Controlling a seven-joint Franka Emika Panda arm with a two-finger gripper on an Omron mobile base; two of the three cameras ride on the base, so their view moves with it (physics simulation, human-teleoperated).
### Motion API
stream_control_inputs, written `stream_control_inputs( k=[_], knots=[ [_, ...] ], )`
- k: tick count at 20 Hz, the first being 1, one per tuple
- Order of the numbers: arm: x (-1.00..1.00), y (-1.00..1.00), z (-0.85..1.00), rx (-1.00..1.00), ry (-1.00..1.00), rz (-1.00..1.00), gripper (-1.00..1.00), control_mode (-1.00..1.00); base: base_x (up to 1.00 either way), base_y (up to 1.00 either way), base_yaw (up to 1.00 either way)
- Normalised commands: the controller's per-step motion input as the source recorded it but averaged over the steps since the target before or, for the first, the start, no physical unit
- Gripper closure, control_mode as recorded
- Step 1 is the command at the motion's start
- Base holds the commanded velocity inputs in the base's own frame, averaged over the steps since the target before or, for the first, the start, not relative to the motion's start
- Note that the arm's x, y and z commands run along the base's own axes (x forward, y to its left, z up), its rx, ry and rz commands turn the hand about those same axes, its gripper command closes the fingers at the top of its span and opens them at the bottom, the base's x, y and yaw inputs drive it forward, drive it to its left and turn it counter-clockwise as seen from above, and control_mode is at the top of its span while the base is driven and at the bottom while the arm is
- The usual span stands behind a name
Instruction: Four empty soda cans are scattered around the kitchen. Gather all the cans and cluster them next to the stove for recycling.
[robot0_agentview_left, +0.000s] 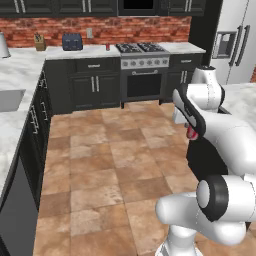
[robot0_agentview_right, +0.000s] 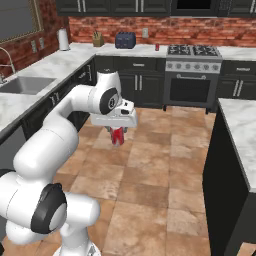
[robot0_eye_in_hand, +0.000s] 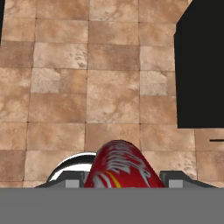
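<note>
My gripper (robot0_agentview_right: 117, 134) is shut on a red soda can (robot0_agentview_right: 117, 137) with white marking and hangs over the tiled floor, pointing down. That held can (robot0_eye_in_hand: 120, 166) sits between the fingertips in the hand view, and it peeks out under the hand as a red spot (robot0_agentview_left: 192, 132) in the left base view. A second red can (robot0_agentview_left: 107, 47) stands on the back counter just left of the stove (robot0_agentview_left: 144, 67); the same can (robot0_agentview_right: 157, 47) and stove (robot0_agentview_right: 193, 70) show from the right. The blue cans are out of view.
A dark toaster (robot0_agentview_left: 72, 42) and a knife block (robot0_agentview_left: 39, 43) stand on the back counter. A sink (robot0_agentview_right: 25, 85) is in the left counter. A dark island (robot0_agentview_right: 235, 165) with a marble top stands at the right, and a fridge (robot0_agentview_left: 235, 40) behind it.
</note>
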Motion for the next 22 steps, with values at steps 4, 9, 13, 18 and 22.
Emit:
stream_control_inputs(
  k=[4, 9, 13, 18, 22],
  knots=[
    [0.00, 0.00, 0.00, 0.00, 0.00, 0.00, 1.00, 1.00, 1.00, 0.16, 0.00],
    [0.00, 0.00, 0.00, 0.00, 0.00, 0.00, 1.00, 1.00, 1.00, 0.00, 0.00],
    [0.00, 0.00, 0.00, 0.00, 0.00, 0.00, 1.00, 1.00, 1.00, 0.00, 0.00],
    [0.00, 0.00, 0.00, 0.00, 0.00, 0.00, 1.00, 1.00, 1.00, 0.00, 0.00],
    [0.00, 0.00, 0.00, 0.00, 0.00, 0.00, 1.00, 1.00, 1.00, 0.00, 0.00]
  ],
)
